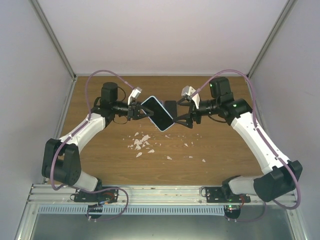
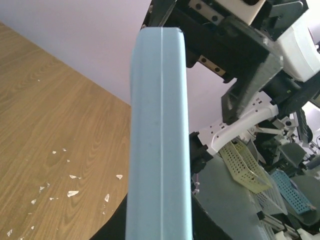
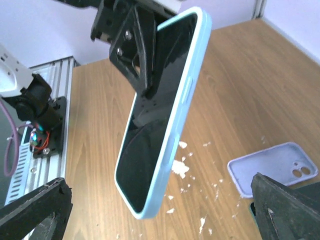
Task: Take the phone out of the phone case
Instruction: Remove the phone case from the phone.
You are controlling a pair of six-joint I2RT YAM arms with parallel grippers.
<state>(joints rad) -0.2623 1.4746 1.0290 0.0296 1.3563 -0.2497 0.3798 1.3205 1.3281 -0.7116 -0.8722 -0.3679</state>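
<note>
1. Near the centre of the top view, the phone [image 3: 155, 135] hangs in the air above the table [image 1: 220, 145], tilted, between the two arms.
2. Its dark screen sits fully inside the light-blue case [image 3: 192, 85], whose rim shows all around the glass.
3. From the left of that view, the left gripper [image 1: 136, 111] has its black fingers [image 3: 135, 50] clamped on one end of the cased phone.
4. Right of the phone, the right gripper [image 1: 180, 113] is spread wide, one finger at each lower corner of its wrist view, touching nothing.
5. At the lower right of the right wrist view, a lilac case [image 3: 270, 167] lies flat on the wood.
6. White scraps [image 1: 141, 142] are scattered on the table below the phone.
</note>
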